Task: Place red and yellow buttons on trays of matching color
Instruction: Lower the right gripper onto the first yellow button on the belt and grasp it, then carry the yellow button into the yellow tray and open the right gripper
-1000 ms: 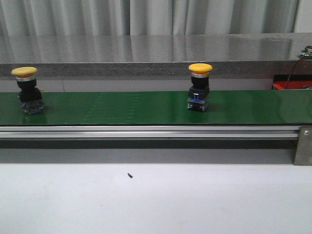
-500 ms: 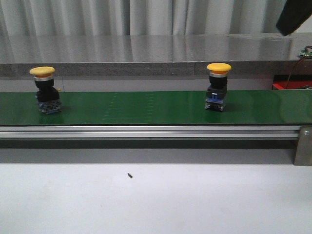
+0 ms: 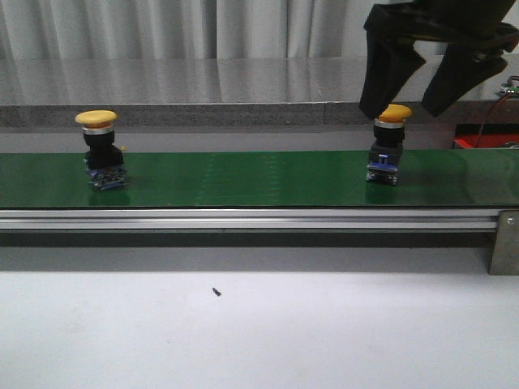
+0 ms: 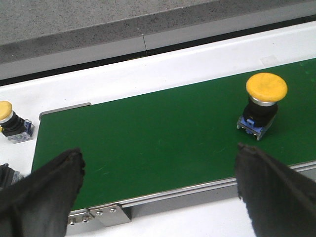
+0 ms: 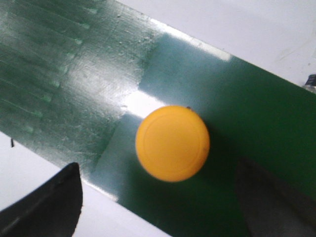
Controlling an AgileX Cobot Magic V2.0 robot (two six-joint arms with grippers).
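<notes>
Left yellow button (image 3: 102, 149): mushroom cap, silver collar, black body, blue base; upright on the green belt (image 3: 243, 180), toward its left part.
Right yellow button (image 3: 388, 144): same build; upright on the belt, right of centre, well apart from the first.
Third yellow button (image 4: 11, 126): smaller in view, lying off the belt's end on the white surface, just beside the belt's corner.

Factory-style test bench; green conveyor belt (image 3: 243, 178) on aluminium rail (image 3: 243, 217)
</notes>
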